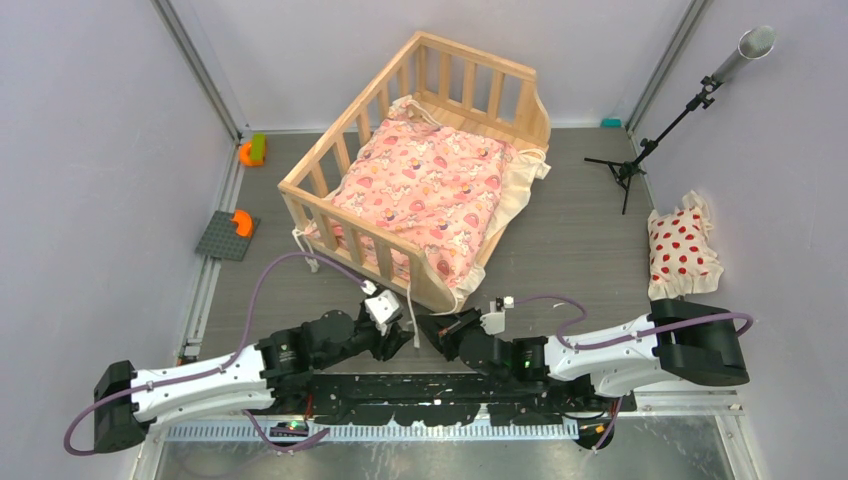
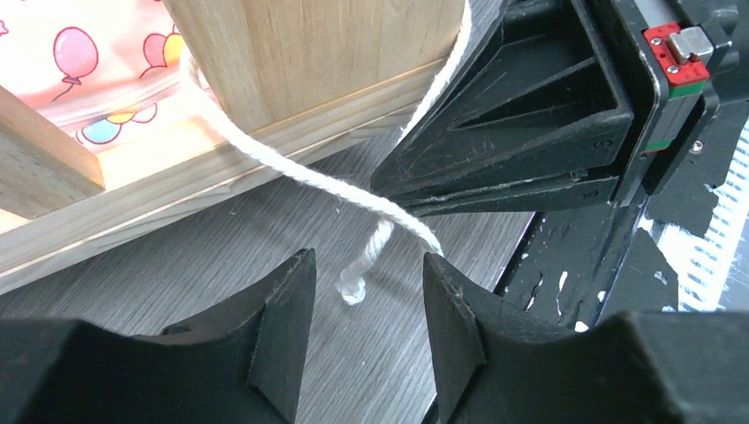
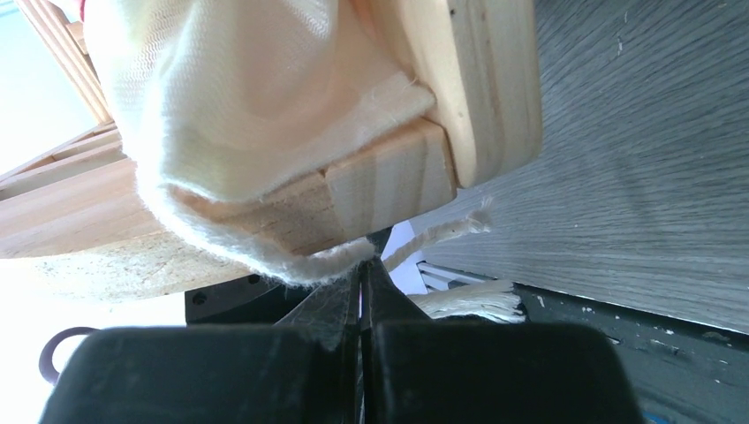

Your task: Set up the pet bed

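Top view: pet bed (image 1: 430, 283), light slatted wood, stands askew on the grey counter (image 1: 560, 240) with one corner pointing toward the arm bases. A pink cushion (image 1: 425, 190) lies inside it, its cream edge spilling over the right side. A white pillow with red dots (image 1: 680, 248) lies well apart at the right wall. The left tool (image 1: 403, 337) and right tool (image 1: 428, 325) meet tip to tip just in front of the bed's near corner, left of it and right of it respectively, where a cream tie (image 1: 412, 308) hangs down. Left wrist view: the bed's corner post (image 2: 336, 44) and bottom rail fill the upper left, just beyond the tool. The left tool (image 2: 366, 283) has its jaws standing apart, holding nothing. The knotted end of the tie (image 2: 353, 287) hangs in the air in the gap, touching neither finger. The tie runs from the post to the tip of the right tool (image 2: 397, 196), which sits beside the post. Right wrist view: the bed's corner (image 3: 477, 88) hangs directly above the right tool (image 3: 364, 274), with cream fabric (image 3: 230, 106) draped over the wood. The jaws are closed, pinching the tie (image 3: 327, 258) at their tips. Its frayed end (image 3: 472, 221) sticks out to the right, over the counter.
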`<state>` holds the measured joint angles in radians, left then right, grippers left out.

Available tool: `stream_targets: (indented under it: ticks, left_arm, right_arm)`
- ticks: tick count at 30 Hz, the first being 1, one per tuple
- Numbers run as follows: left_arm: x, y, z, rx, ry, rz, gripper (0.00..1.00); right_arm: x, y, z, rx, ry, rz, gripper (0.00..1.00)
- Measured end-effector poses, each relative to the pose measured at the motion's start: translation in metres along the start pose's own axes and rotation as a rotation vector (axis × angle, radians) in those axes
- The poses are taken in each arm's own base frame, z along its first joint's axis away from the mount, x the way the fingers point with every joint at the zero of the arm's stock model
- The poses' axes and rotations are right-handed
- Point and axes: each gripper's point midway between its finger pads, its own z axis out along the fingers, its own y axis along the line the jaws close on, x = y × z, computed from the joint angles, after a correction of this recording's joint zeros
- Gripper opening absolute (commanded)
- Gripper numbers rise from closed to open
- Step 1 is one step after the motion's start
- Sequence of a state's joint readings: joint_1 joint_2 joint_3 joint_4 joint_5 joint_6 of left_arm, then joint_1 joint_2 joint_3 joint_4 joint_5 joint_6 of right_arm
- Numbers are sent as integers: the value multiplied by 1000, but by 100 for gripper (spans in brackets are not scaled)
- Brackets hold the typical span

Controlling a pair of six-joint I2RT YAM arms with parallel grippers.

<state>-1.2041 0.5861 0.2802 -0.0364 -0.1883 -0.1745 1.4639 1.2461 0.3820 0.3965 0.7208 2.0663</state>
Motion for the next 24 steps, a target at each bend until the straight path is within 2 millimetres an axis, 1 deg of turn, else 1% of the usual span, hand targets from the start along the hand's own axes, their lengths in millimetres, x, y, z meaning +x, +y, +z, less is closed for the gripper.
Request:
stream_targets:
  ticks: [3,8,16,24]
  left_arm:
    - [-1,-1,3,2,-16,0,47]
    - [3,-1,7,3,-18,1,45]
    - [10,0,12,-4,1,5,35]
    - [10,2,13,-12,-14,5,26]
  right_arm:
    - [0,0,0,1,1,0,1]
    - [1,0,0,1,4,2,1]
    - [2,0,0,-1,9,6,1]
    - [3,-1,1,2,15,7,1]
